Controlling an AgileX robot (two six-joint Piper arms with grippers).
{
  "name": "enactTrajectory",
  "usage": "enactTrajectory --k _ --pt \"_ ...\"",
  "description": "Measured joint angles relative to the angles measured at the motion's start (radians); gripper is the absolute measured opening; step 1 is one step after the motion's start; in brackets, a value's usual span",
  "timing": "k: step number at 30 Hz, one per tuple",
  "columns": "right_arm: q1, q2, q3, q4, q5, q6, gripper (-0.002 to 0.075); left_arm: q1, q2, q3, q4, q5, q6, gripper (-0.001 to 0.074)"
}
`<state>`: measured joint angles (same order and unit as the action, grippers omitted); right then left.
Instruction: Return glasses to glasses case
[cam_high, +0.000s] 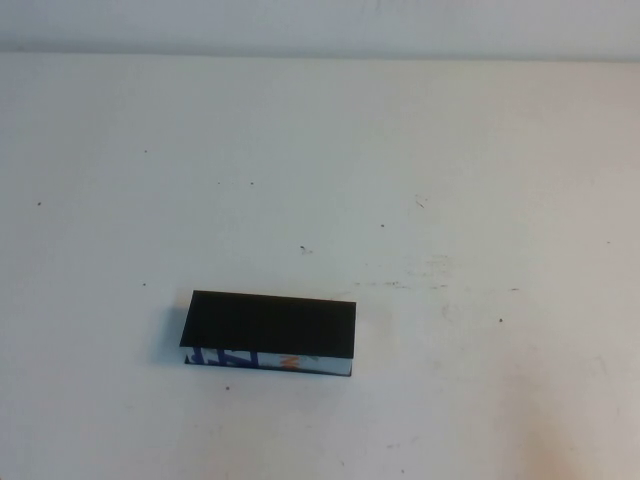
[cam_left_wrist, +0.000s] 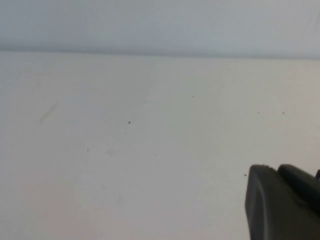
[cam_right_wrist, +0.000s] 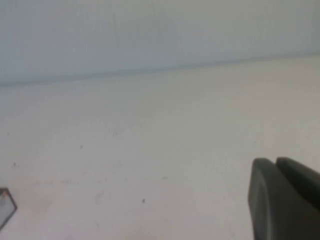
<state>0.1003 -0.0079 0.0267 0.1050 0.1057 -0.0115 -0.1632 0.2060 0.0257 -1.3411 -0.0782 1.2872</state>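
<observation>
The case (cam_high: 270, 333) lies shut on the white table (cam_high: 450, 180), its black lid up and its printed edge facing me. No glasses show. My left gripper (cam_left_wrist: 282, 202) and right gripper (cam_right_wrist: 282, 200) hang over bare table away from the case; both have their jaws shut.

No readable text, labels, brands or numbers anywhere. Glasses case (cam_high: 270, 333), near the table's front edge left of centre, has a blue, white and orange print on its front side, but only shapes, no letters legible. Left gripper (cam_left_wrist: 285, 202) and right gripper (cam_right_wrist: 285, 200) show only as plain dark parts in their wrist views, off the high view, no markings. Table (cam_high: 450, 200) bare white with small specks, no signs
</observation>
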Motion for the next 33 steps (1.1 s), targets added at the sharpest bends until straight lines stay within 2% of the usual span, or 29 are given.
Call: enactTrajectory --k 7,33 --pt "0.000 0.000 0.000 -0.004 0.245 -0.002 -0.0011 0.000 0.000 0.002 0.000 -0.001 0.000 -0.0004" --pt "0.000 0.000 0.000 0.045 0.265 -0.002 -0.0011 0.000 0.000 0.002 0.000 -0.005 0.000 -0.0004"
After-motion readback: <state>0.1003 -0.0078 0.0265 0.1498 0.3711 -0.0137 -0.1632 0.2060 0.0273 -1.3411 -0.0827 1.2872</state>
